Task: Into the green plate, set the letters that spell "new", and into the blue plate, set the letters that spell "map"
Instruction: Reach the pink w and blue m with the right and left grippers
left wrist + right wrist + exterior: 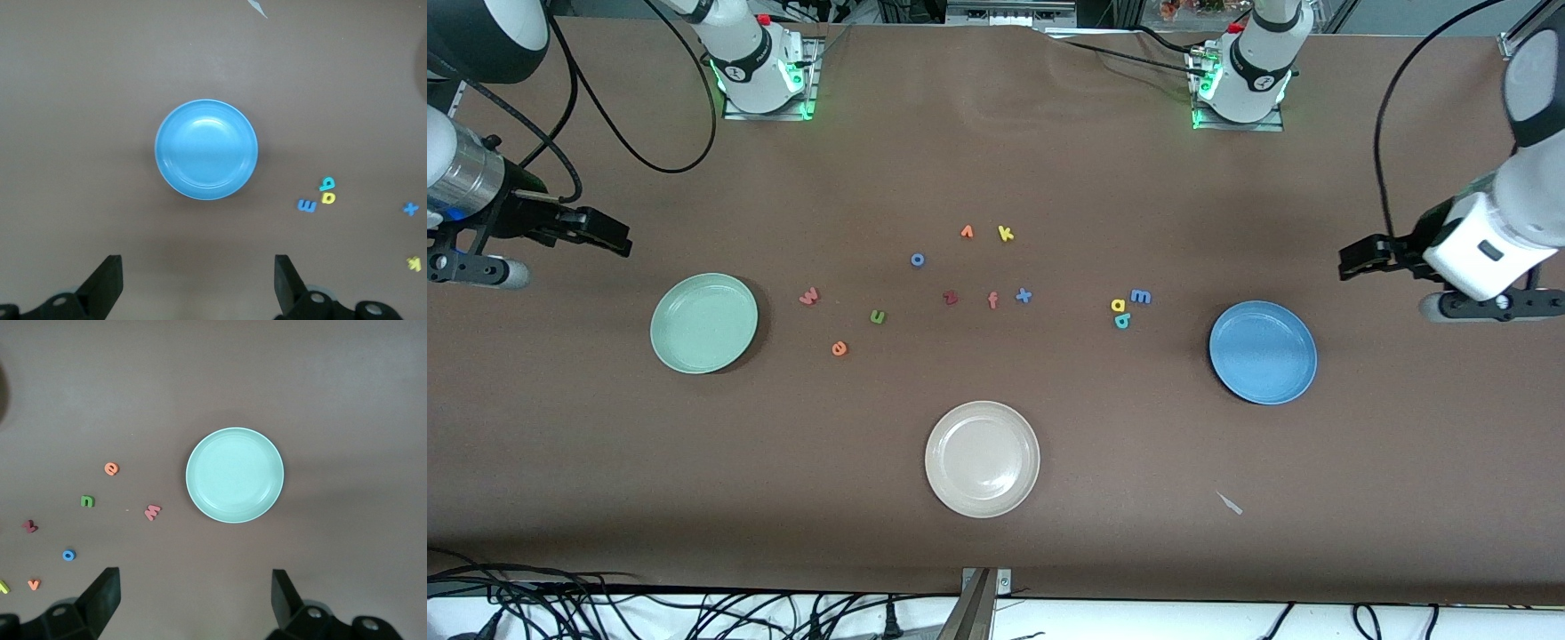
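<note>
Nothing plated yet. Green plate (703,323) and blue plate (1263,352) sat bare. Pink w (808,297), green n (878,316), orange e (839,348) lay just beside green plate, toward table centre, nearest right gripper (609,235), jaws wide, empty. Blue m (1140,296), yellow a (1118,306), teal p (1121,321) clustered near blue plate, closer to left gripper (1356,261), also wide, empty.
</note>
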Available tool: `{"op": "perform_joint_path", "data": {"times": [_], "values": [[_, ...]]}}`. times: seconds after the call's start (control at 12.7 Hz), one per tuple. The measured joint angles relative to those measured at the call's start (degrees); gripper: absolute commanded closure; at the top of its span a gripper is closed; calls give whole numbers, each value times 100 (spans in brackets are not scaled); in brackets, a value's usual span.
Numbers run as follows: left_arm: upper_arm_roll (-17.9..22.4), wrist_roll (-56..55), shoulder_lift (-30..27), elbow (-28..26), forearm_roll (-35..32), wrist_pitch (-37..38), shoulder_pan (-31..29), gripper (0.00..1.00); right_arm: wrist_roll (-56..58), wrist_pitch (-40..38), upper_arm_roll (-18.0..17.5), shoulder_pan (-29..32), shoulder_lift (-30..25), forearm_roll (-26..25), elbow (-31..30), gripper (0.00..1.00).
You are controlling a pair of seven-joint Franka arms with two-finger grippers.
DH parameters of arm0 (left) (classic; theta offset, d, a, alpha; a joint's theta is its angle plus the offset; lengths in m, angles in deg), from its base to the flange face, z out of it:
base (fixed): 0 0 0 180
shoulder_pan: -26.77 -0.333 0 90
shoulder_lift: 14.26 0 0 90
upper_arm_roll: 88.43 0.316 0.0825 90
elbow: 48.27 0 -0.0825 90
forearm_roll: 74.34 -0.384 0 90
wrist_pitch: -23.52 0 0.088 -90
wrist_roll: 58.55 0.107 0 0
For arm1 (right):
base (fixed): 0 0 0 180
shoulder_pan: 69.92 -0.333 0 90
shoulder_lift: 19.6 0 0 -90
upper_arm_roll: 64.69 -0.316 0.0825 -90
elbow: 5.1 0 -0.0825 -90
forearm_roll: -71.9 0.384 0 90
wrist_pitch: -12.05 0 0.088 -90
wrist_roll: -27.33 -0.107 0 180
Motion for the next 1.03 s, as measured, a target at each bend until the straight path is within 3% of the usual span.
{"op": "perform_joint_path", "data": {"times": [0.39, 0.55, 1.03], "values": [[-68, -1733, 392, -82, 31, -331, 678, 0, 0, 0, -2, -2, 0, 13, 0, 0], [-72, -2380, 521, -270, 206, -795, 783, 0, 0, 0, -3, -2, 0, 13, 0, 0], [-346, -4589, 579, -1576, 233, -2419, 866, 0, 9, 61, -64, -154, 312, 20, -38, 0]]}}
